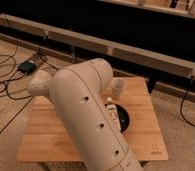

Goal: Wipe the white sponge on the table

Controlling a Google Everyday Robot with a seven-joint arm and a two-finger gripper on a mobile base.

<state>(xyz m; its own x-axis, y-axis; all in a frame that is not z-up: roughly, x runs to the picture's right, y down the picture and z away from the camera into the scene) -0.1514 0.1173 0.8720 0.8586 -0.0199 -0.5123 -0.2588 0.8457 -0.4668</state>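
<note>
The table (141,131) is a small square one with a light wooden slatted top, in the middle of the camera view. My arm (88,115) is a thick cream link that rises from the bottom edge and covers the table's middle and left, with a rounded joint (38,85) at its left. The gripper itself is out of view. The white sponge does not show; it is hidden or out of view.
A pale cup (117,89) stands near the table's far edge. A dark round plate (124,120) holds a white labelled bottle (111,111) beside the arm. Black cables (3,80) and a small black box (27,66) lie on the floor at left. A long low rail (141,52) runs behind.
</note>
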